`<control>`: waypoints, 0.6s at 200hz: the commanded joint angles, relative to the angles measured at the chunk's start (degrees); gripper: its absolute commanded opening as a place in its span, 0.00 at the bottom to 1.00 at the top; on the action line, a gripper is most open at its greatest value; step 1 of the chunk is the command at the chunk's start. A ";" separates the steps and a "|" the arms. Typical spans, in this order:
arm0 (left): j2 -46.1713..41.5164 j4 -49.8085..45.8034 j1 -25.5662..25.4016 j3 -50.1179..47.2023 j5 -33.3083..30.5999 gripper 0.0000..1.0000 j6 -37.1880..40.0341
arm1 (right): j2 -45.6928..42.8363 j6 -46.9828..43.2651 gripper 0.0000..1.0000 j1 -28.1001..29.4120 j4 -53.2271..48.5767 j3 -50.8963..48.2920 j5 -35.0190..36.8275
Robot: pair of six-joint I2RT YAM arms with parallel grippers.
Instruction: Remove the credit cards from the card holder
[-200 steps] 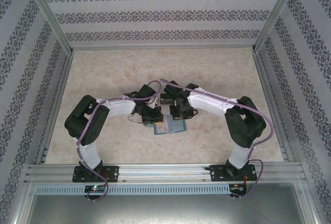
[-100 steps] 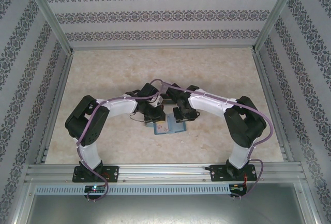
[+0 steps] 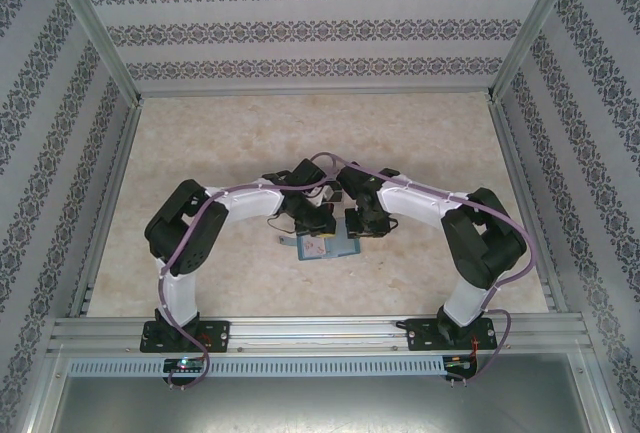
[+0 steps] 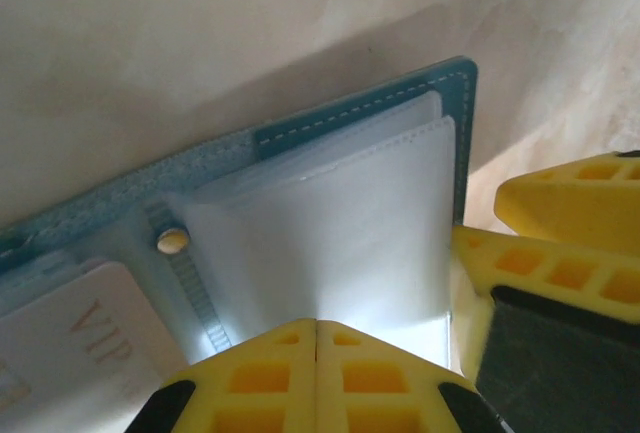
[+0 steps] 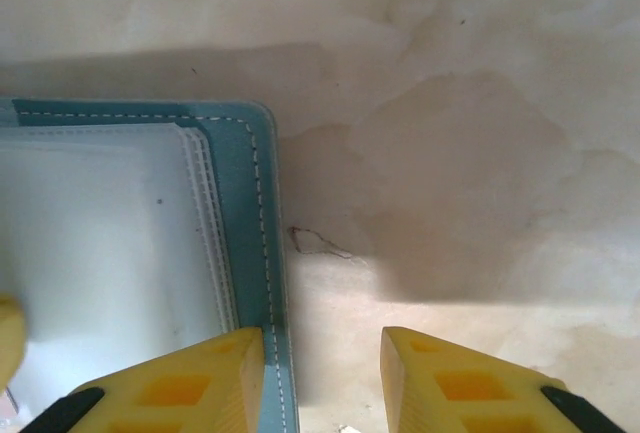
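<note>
The teal card holder [image 3: 340,250] lies open on the table between the two arms. Its clear sleeves [image 4: 340,223] and snap button [image 4: 172,240] show in the left wrist view. A pale credit card [image 4: 85,338] with reddish "VIP" lettering sits in the holder's left half. My left gripper [image 4: 317,325] is shut, with its tips together on the clear sleeves. My right gripper [image 5: 322,348] is open at the holder's stitched right edge [image 5: 245,203], one finger [image 5: 200,383] over the sleeve side and the other over bare table. The right gripper's yellow fingers [image 4: 560,273] show beside the holder in the left wrist view.
The holder rests on a beige marbled table [image 3: 220,143] inside a frame with patterned walls. A metal rail [image 3: 320,328] runs along the near edge by the arm bases. A small reddish thread mark [image 5: 320,243] lies on the table right of the holder.
Both wrists have shifted slightly to the right. The right gripper's jaws have spread apart; the left stays shut.
</note>
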 commanded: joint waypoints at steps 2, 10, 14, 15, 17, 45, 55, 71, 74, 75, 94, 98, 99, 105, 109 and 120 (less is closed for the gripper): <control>1.58 -1.67 -1.15 2.36 0.38 0.00 -0.13 | -1.54 0.26 0.37 -0.59 1.06 -1.31 -1.43; 2.16 -1.68 -1.31 2.83 0.45 0.00 -0.22 | -1.55 0.26 0.37 -0.70 1.22 -1.50 -1.62; 2.52 -1.76 -1.35 3.13 0.46 0.00 -0.23 | -1.60 0.31 0.37 -0.78 1.26 -1.59 -1.69; 2.56 -1.76 -1.40 3.18 0.46 0.00 -0.24 | -1.62 0.27 0.37 -0.73 1.26 -1.61 -1.70; 2.70 -1.76 -1.43 3.26 0.49 0.00 -0.25 | -1.64 0.29 0.37 -0.82 1.26 -1.68 -1.72; 4.58 -1.98 -1.91 4.46 0.47 0.00 -0.13 | -2.87 0.48 0.37 -1.06 1.18 -2.06 -1.65; 5.19 -2.16 -1.97 4.55 0.38 0.00 -0.02 | -3.59 0.48 0.37 -1.28 1.08 -2.19 -1.55; 6.23 -2.35 -2.03 4.56 0.19 0.00 -0.09 | -4.77 0.67 0.37 -1.63 1.32 -2.49 -2.10; 6.39 -2.42 -2.10 4.48 0.16 0.00 -0.08 | -5.05 0.60 0.37 -1.72 1.40 -2.58 -2.27; 6.47 -2.44 -2.12 4.47 0.14 0.00 -0.08 | -5.10 0.68 0.37 -1.77 1.42 -2.58 -2.30; 7.12 -2.88 -2.24 4.09 -0.42 0.00 0.01 | -6.18 0.88 0.37 -2.32 2.11 -2.98 -3.42; 7.21 -3.03 -2.28 3.88 -0.66 0.00 0.03 | -6.29 0.96 0.37 -2.52 2.34 -3.03 -3.73; 7.23 -3.06 -2.30 3.86 -0.67 0.00 0.02 | -6.34 0.95 0.37 -2.56 2.33 -3.07 -3.78; 7.34 -3.16 -2.33 3.55 -0.81 0.00 0.04 | -6.55 1.05 0.37 -2.65 2.60 -3.16 -4.21; 7.43 -3.17 -2.38 3.31 -0.85 0.00 0.08 | -6.69 1.12 0.37 -2.76 2.76 -3.27 -4.50; 7.43 -3.02 -2.37 2.63 -0.98 0.00 0.00 | -6.82 1.22 0.36 -3.03 3.08 -3.24 -5.12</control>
